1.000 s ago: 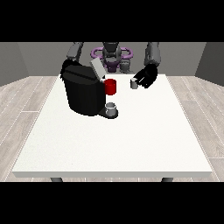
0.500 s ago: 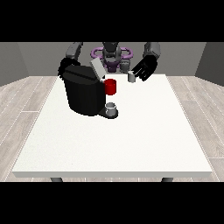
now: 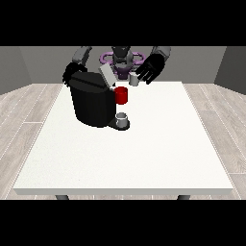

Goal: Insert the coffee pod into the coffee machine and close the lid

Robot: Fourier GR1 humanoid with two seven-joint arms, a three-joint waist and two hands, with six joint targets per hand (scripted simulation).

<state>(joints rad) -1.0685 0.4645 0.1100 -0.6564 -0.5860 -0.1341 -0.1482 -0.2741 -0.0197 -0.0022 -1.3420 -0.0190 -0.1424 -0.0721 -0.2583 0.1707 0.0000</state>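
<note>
A black coffee machine [image 3: 91, 103] stands on the white table [image 3: 144, 153] at the left, its grey lid [image 3: 106, 75] raised and tilted back. Its red pod holder [image 3: 121, 95] faces right, above a small grey cup [image 3: 122, 119] on the drip tray. The hand at the view's right [image 3: 151, 68] is lifted above the table with its fingers curled round a small grey coffee pod [image 3: 134, 80], right of the lid and about level with it. The hand at the view's left [image 3: 71, 73] sits behind the machine's top left corner and is mostly hidden.
The robot's torso [image 3: 122, 58] stands behind the far table edge. White tabletop stretches from the machine to the right edge and the front edge.
The hand at the view's right has lifted the pod up and carried it leftward towards the open lid. The machine, lid and cup have not moved.
</note>
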